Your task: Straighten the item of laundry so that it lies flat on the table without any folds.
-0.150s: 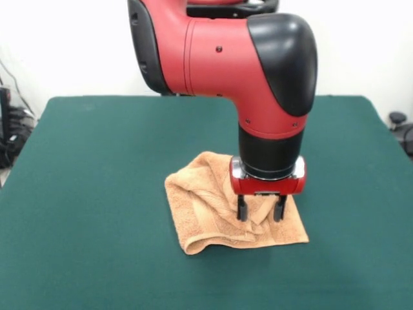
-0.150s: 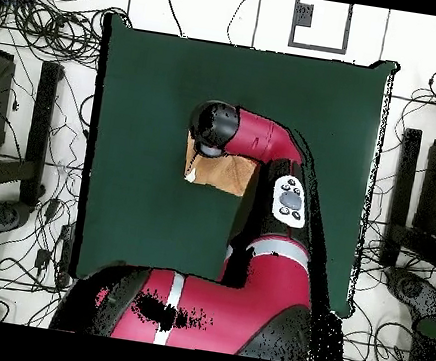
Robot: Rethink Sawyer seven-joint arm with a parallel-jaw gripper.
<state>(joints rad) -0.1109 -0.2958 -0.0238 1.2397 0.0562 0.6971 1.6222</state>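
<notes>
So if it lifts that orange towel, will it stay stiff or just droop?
Probably droop: the towel already lies rumpled, with soft folds and a rolled front edge. It looks light and thin. The end effector stands open over a raised fold, so cloth would likely hang from there.

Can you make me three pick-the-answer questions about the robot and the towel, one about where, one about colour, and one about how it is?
1. Where is the gripper?
A. Right over the towel
B. Off at the table's edge
C. High above bare table

2. What colour is the table top?
A. White
B. Dark green
C. Red

3. How does the towel lie?
A. Perfectly flat
B. Rolled into a ball
C. Rumpled, with folds

Answers:
1. A, because in the front view the two fingers come down on the towel, a ridge of cloth between them.
2. B, because both views show dark green all round the towel.
3. C, because the front view shows creases and a doubled-over edge.
</notes>
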